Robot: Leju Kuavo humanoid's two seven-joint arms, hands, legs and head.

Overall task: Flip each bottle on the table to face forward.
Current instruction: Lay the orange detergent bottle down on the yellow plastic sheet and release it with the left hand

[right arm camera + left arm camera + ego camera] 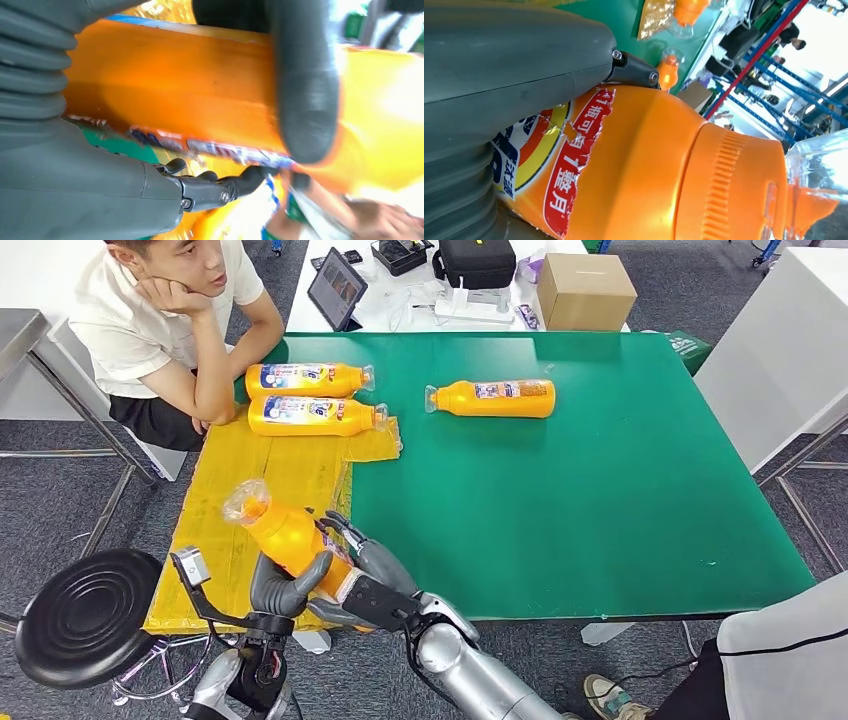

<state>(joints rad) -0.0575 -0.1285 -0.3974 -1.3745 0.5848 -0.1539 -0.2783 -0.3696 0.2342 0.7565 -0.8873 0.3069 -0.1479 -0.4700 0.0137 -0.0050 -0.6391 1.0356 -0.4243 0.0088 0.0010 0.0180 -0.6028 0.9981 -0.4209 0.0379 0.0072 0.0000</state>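
**Supervisor:** Where was the bottle you were working on?

**Operator:** I had the held bottle [285,532] lifted off the table at the near left, over the yellow sheet [300,475]. It was tilted, with its clear cap [245,502] pointing up and to the far left. Only my left hand [283,585] was grasping it: that hand wrapped it from below with the thumb across the body, and my right hand [362,570] rested open against the lower end, fingers spread. In the left wrist view I saw the red and yellow label [569,155] facing the camera, torn along one edge. In the right wrist view the thumb [305,100] lay flat on the orange side.

**Supervisor:** And the others?

**Operator:** Two bottles lay side by side at the far end of the sheet, caps to the right, labels up: the far one [305,380] and the near one [312,415], touching or almost so. A fourth bottle [495,398] lay apart on the green table [600,500], cap to the left.

**Supervisor:** Anyone nearby?

**Operator:** A person [165,320] sat at the far left corner, elbow on the table beside the pair. A black stool [85,615] stood near left of me, and a cardboard box [585,290] sat on the white table beyond.
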